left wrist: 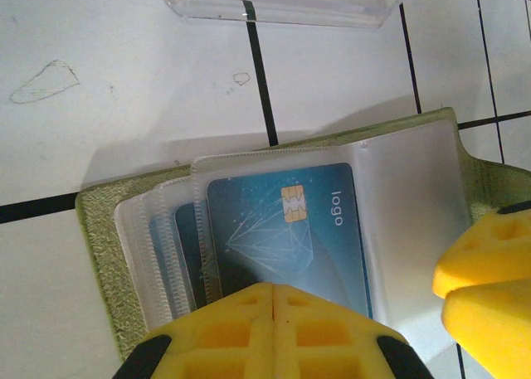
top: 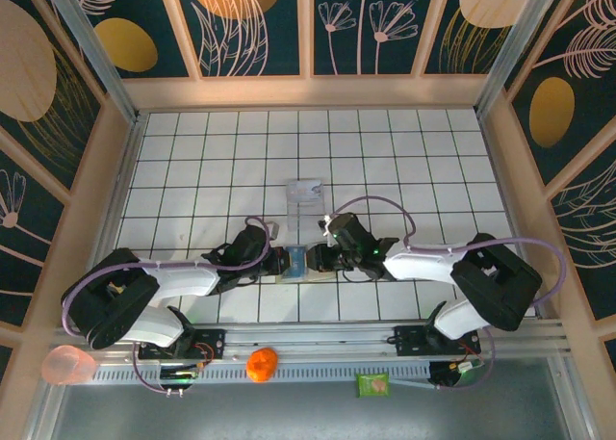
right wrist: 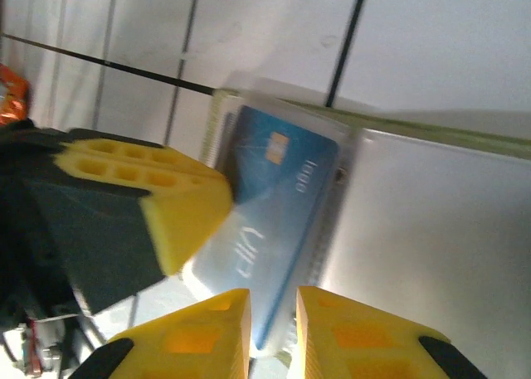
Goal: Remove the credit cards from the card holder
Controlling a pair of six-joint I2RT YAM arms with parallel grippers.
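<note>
The left gripper [left wrist: 272,292] is clenched, its yellow fingers pressed flat together over the near edge of the open card holder [left wrist: 98,230]. Whether a sleeve is pinched between them I cannot tell. The right gripper [right wrist: 272,303] stands released to a slim gap. The end of the blue card [left wrist: 278,230] shows in that gap, but I cannot say the fingers touch it. From overhead the two meet nose to nose, the left at 9 o'clock of the holder and the right at 3 o'clock, with very little room between them.

The holder lies opened flat on the tabletop [top: 212,161], near the front edge and midway across. Its clear sleeves [left wrist: 406,196] fan out. The top one carries the blue card, chip facing up, and two more blue edges peek from the sleeves behind it at 9 o'clock.

One clear box [top: 305,194] sits at 12 o'clock of the holder, near but apart; I cannot make out its contents. Past it, open white grid runs on to the wooden rim [top: 308,91]. On the rail [top: 318,349] at the front there is one orange object [top: 262,364] at 7 o'clock, one green packet [top: 372,384] at 5 o'clock and one pink cup [top: 67,366] far off at 8 o'clock.
</note>
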